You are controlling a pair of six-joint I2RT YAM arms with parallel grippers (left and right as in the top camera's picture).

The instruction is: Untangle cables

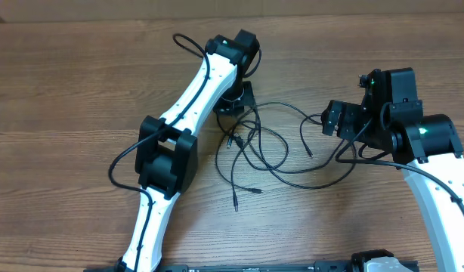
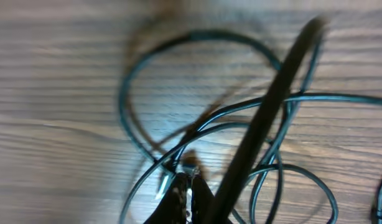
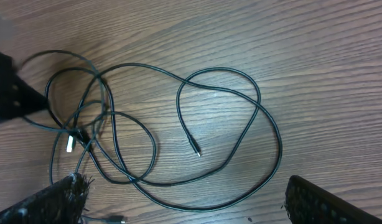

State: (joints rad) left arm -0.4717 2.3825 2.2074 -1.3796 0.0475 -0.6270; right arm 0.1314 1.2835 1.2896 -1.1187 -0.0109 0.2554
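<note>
**Left gripper (image 2: 188,186) narrowed at the knot, right gripper (image 1: 330,121) wide and empty**

Your left looks clamped on a strand, though blur softens it. The cables (image 3: 217,69) sprawl on the table (image 1: 81,91) between both arms, long axis left to right, one plug (image 1: 236,204) pointing nearward. Anchor the knot; draw one free end outward slowly.

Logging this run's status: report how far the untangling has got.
Done: little; one long loop with a free plug lies spread out. In hand: the left gripper looks shut at the knot; the blur hides whether it pinches a strand. The right gripper hovers open. Left: the cables cross each other there, none separated.
</note>
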